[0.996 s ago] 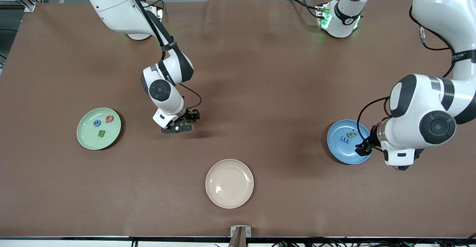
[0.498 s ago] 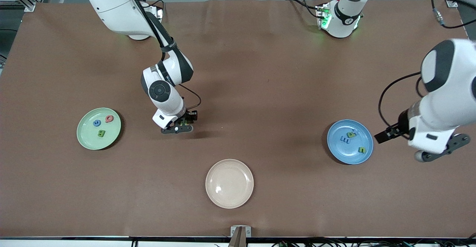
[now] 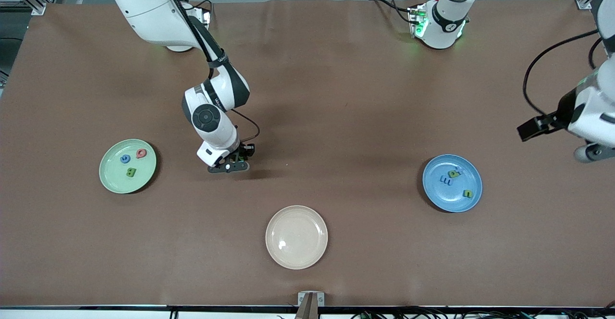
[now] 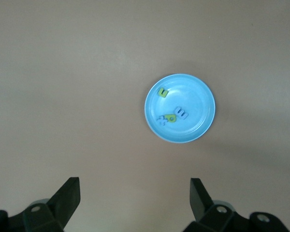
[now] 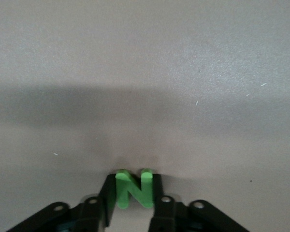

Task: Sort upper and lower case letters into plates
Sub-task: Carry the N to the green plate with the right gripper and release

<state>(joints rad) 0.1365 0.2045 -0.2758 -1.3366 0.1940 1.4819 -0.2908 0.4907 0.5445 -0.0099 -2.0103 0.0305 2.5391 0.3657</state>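
Observation:
My right gripper [image 3: 239, 157] is down at the table between the mint green plate [image 3: 108, 177] and the table's middle. It is shut on a green letter N [image 5: 133, 189], which lies flat between its fingers. The mint plate holds a blue, a red and a green letter. The blue plate [image 3: 446, 199] toward the left arm's end holds four letters, blue and green. My left gripper [image 4: 134, 195] hangs open and empty, high over the bare cloth near that end of the table, with the blue plate [image 4: 195, 94] in its view.
A cream-beige plate [image 3: 296, 237] with nothing on it lies nearest the front camera, midway along the table. Brown cloth covers the whole table. The arms' bases [image 3: 439, 21] stand along the edge farthest from the front camera.
My right gripper has shut on the green N. The left arm has lifted off the blue plate and swung out toward its own end of the table, still open.

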